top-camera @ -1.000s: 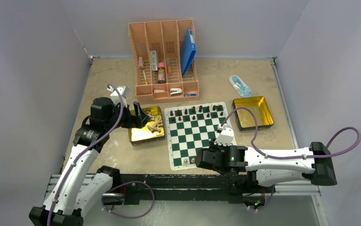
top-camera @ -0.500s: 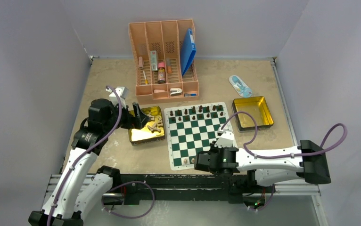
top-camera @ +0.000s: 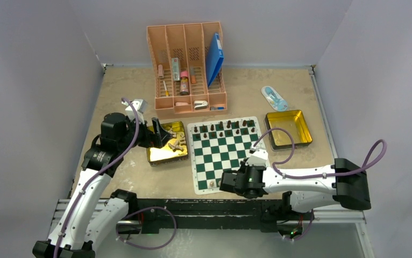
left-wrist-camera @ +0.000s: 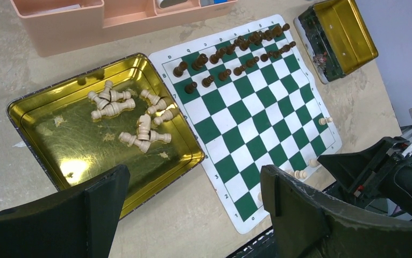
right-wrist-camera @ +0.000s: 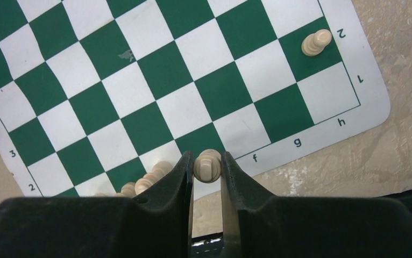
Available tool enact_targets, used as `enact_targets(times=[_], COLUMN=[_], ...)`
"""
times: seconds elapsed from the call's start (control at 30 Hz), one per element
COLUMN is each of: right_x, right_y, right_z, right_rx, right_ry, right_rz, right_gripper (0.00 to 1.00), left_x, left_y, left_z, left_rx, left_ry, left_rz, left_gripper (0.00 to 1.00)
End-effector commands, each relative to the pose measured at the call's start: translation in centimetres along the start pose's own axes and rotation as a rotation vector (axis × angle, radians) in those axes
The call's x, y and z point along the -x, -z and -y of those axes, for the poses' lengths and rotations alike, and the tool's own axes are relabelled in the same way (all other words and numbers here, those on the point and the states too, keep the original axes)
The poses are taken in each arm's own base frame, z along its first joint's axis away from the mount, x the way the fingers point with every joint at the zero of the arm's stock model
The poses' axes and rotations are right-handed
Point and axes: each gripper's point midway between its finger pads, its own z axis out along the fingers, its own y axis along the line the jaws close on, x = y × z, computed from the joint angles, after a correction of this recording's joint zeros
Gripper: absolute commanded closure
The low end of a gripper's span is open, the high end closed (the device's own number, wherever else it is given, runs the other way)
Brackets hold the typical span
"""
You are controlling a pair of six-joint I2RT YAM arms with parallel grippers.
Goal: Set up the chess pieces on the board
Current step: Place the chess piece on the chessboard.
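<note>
The green-and-white board [top-camera: 220, 153] lies mid-table; it also shows in the left wrist view [left-wrist-camera: 247, 123] and the right wrist view [right-wrist-camera: 155, 70]. Dark chess pieces [top-camera: 225, 127] stand along its two far rows [left-wrist-camera: 236, 51]. My right gripper [top-camera: 224, 183] [right-wrist-camera: 207, 172] is shut on a pale piece [right-wrist-camera: 207, 164] at the board's near edge, by the f file. Other pale pieces stand beside it [right-wrist-camera: 153, 174] and on the h file [right-wrist-camera: 315, 42]. Several pale pieces [left-wrist-camera: 134, 115] lie in the left gold tin [left-wrist-camera: 58, 140]. My left gripper [top-camera: 160, 135] [left-wrist-camera: 193, 215] is open and empty over that tin's near side.
A second gold tin [top-camera: 289, 129] sits right of the board. A pink organiser [top-camera: 187, 67] with pens, bottles and a blue folder stands at the back. A pale blue packet [top-camera: 274, 98] lies at the back right. Grey walls enclose the table.
My right arm has slid left along the board's near edge with the pale piece held. My left gripper shifted slightly left and has stayed open.
</note>
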Motion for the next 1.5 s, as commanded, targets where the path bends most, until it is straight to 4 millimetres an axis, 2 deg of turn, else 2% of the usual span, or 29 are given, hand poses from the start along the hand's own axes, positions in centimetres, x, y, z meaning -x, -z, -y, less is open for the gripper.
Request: enact_targets(times=[0.0,0.23,1.17,1.27,1.4,1.47], right_x=[1.0,0.7,-0.9,-1.1,-1.1,-0.9], right_y=[-0.3,-0.9,-2.2,-2.4,-2.3,-2.1], right_z=[-0.8,-1.4,-1.2,-1.3,-1.4,-1.5], right_rx=[0.007,0.002,-0.064,-0.069,-0.077,-0.082], right_ry=[-0.041,-0.029,0.044,0.054,0.075,0.078], right_rz=[0.051,0.054,0.034,0.035,0.030,0.031], right_gripper=[1.00,1.00,1.00,0.95,0.81,0.79], left_x=[1.2,1.1,1.0,1.0,0.8,0.7], left_y=[0.1,0.1,-0.1,-0.1,-0.3,-0.5], left_z=[0.7,0.8,0.8,0.8,0.6,0.6], left_rx=[-0.037,-0.049,-0.053,-0.053,-0.045,-0.046], left_ry=[-0.046,-0.047,-0.046,-0.046,-0.041,-0.038], left_rz=[0.049,0.047,0.038,0.037,0.032,0.022], left_gripper=[0.08,0.08,0.08,0.08,0.08,0.08])
